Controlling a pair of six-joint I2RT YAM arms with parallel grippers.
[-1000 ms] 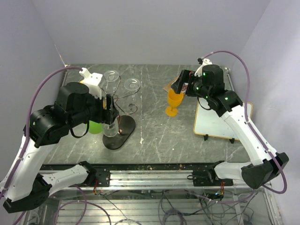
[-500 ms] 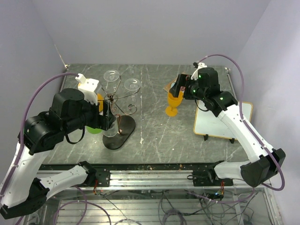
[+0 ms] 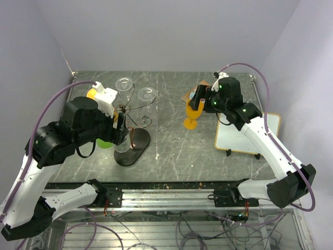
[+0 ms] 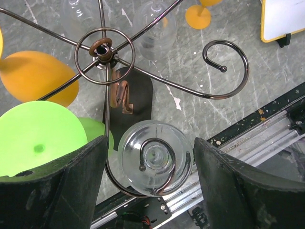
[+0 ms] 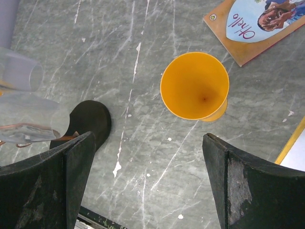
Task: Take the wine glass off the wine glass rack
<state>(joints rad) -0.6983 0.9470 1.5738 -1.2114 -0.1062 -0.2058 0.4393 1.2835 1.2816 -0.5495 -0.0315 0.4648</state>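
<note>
I note left claw (image 4: 150, 143) spread, flanking clear wine glass (image 4: 155, 164), hung foot-up in near scroll of wine glass rack (image 4: 102, 50). Risk: straight lift snags foot, tips rack, knocks green glass (image 4: 38, 138). Far side, right claw (image 5: 148, 137) spread above orange glass (image 5: 194, 86) on worktop (image 5: 95, 57).

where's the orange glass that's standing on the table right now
In the top view the orange glass stands upright right of centre, under the right gripper, near the book and left of the whiteboard.
</note>
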